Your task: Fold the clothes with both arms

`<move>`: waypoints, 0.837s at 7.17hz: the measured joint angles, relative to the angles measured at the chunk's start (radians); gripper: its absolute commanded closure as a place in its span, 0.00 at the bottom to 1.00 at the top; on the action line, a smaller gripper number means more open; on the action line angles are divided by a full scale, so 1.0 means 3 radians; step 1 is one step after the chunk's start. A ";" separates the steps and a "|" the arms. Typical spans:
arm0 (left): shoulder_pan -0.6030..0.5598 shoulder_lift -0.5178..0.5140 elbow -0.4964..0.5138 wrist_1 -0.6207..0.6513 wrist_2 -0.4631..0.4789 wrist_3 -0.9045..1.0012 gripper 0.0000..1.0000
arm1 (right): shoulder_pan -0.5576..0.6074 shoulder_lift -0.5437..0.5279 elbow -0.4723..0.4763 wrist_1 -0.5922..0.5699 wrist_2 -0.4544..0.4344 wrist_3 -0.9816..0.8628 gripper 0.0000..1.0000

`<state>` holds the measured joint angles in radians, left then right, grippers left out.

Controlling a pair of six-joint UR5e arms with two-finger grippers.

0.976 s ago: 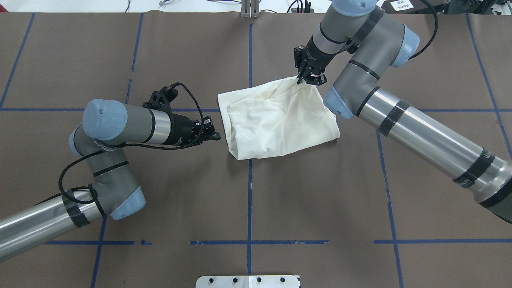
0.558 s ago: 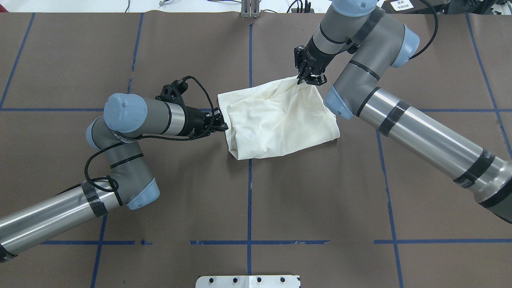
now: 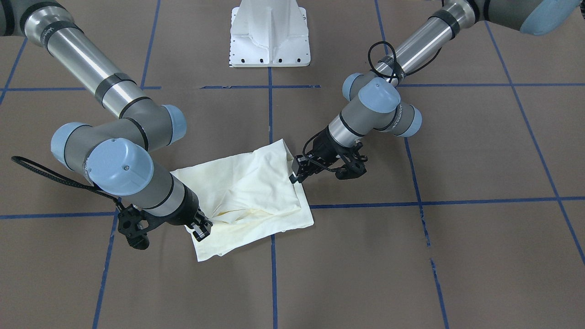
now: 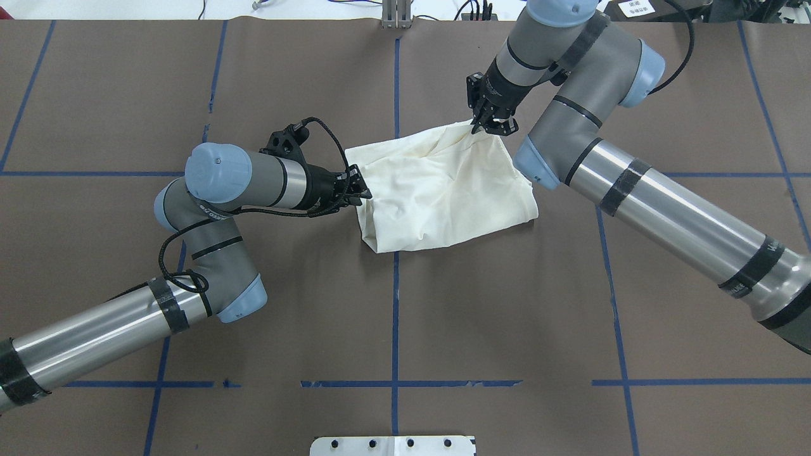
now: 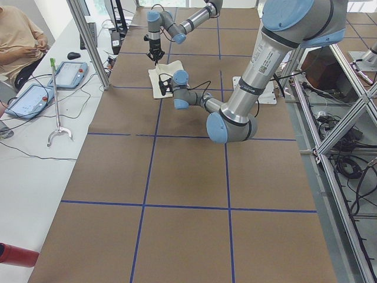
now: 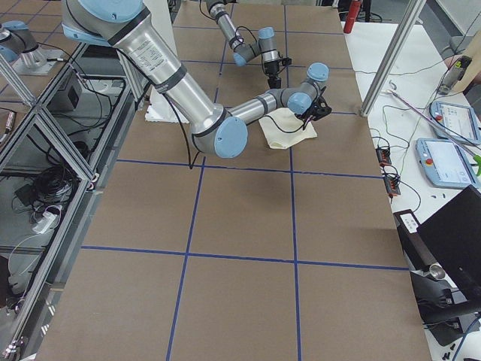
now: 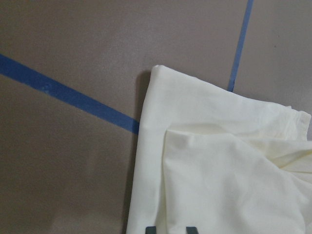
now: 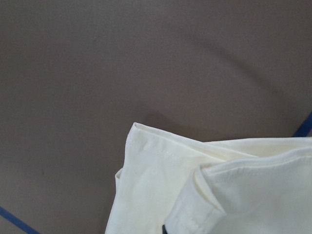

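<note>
The cream shirt (image 4: 443,183) lies folded in a loose bundle mid-table, plain side up, also seen in the front view (image 3: 247,192). My left gripper (image 4: 360,188) has reached its left edge (image 3: 296,176). In the left wrist view its fingertips (image 7: 151,229) stand slightly apart over the cloth (image 7: 219,170), so it is open. My right gripper (image 4: 488,125) is shut on the shirt's far right corner (image 3: 203,228), holding a raised fold. The right wrist view shows that hemmed fold (image 8: 195,195) close up.
The brown table cover carries blue tape lines (image 4: 395,316). The white pedestal base (image 3: 269,36) sits at the robot's side of the table. A person (image 5: 17,35) and tablets (image 6: 451,162) are at a side table beyond the far edge.
My left arm has moved a little to the right and down at the shirt's left edge. The right arm and the shirt have stayed in place.
</note>
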<state>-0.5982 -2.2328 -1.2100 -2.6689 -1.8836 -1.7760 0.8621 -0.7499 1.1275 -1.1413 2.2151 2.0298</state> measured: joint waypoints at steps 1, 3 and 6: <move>0.0000 -0.0019 0.0039 -0.0023 -0.0003 -0.0006 0.68 | -0.0002 -0.0001 0.0000 0.0000 0.0000 0.0001 1.00; 0.0000 -0.0054 0.0097 -0.0042 -0.0006 -0.0011 0.68 | -0.0002 -0.0001 0.0000 0.0000 0.0000 0.0000 1.00; 0.0004 -0.0115 0.0217 -0.0118 -0.0021 -0.0013 0.68 | 0.0000 -0.0001 0.0000 0.0000 0.0000 0.0004 1.00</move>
<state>-0.5969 -2.2674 -1.1449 -2.7042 -1.8898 -1.7798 0.8620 -0.7501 1.1275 -1.1413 2.2151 2.0309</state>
